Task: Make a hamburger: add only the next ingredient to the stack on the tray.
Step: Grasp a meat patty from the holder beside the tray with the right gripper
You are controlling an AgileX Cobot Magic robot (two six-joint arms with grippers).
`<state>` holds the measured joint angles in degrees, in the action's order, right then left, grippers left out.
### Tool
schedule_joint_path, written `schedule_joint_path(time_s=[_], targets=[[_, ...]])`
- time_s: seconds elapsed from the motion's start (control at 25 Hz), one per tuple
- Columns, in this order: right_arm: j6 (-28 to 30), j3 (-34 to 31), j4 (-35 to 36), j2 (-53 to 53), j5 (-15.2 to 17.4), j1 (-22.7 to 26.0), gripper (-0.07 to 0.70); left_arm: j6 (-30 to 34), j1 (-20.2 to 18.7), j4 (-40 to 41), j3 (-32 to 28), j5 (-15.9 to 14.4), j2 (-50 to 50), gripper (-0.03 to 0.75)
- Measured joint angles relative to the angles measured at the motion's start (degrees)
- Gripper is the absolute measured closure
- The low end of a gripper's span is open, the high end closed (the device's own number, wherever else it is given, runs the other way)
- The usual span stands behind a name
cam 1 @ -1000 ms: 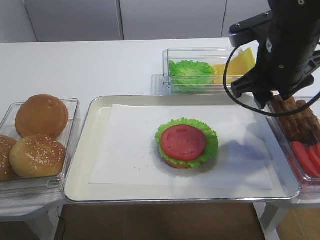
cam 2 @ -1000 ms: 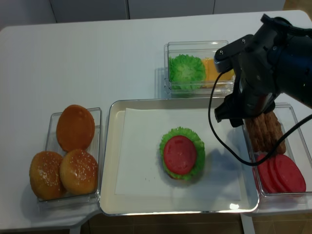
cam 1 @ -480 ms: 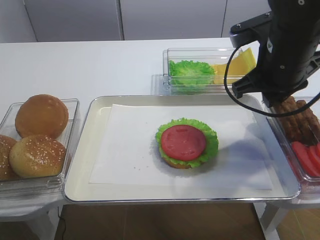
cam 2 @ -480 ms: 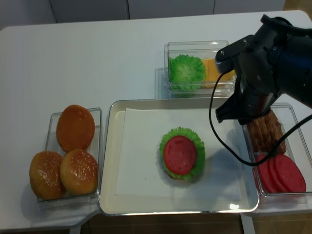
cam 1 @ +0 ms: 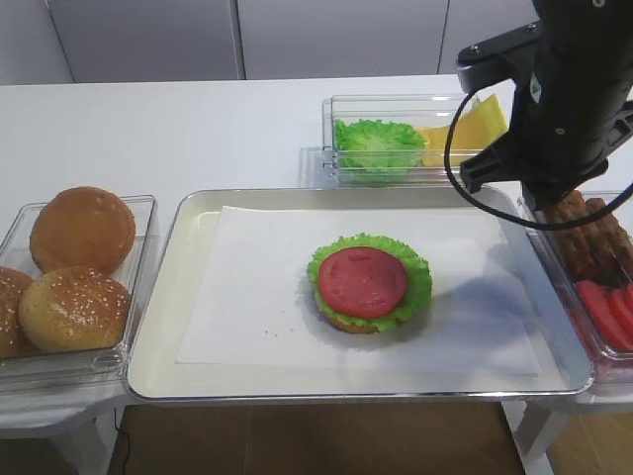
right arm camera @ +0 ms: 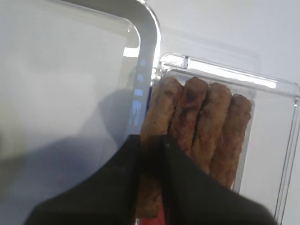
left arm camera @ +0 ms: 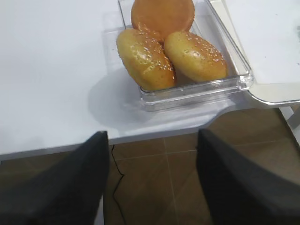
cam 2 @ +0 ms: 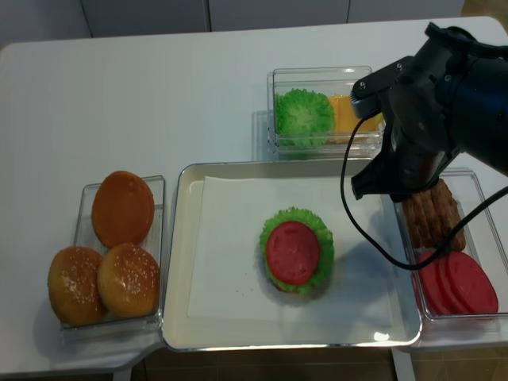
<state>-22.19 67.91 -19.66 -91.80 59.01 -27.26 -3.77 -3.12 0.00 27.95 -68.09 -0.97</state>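
Right gripper [right arm camera: 151, 154] clamped narrow on leftmost patty [right arm camera: 157, 112] edge, inside clear box [right arm camera: 262, 93].

Lab-style food bench: white table [cam 2: 159, 87], ingredient boxes [cam 2: 321, 111], steel tray [cam 2: 178, 262].

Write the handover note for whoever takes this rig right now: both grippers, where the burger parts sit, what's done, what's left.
Right gripper: shut on the leftmost patty in the right-hand clear box; patty not lifted yet.
Left gripper: open, empty, parked beside the bun box.
Stack: bun base, lettuce, tomato, centred on the tray.
Done: stack up to tomato; patty gripped.
Left: lift the patty, carry it across, set it on the tomato.
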Motion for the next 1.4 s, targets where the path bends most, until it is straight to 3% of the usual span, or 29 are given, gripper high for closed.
schedule_joint_path(time_s=[1.24, 1.4], targets=[[-0.3, 0.7, 4.5, 14.4, 3.0, 0.0, 0.547, 0.0, 0.0, 0.0, 0.0, 0.0, 0.0, 0.274], [-0.2, 2.3, 4.7, 14.4, 3.3, -1.8, 0.547, 0.0, 0.0, 0.0, 0.0, 0.0, 0.0, 0.274]])
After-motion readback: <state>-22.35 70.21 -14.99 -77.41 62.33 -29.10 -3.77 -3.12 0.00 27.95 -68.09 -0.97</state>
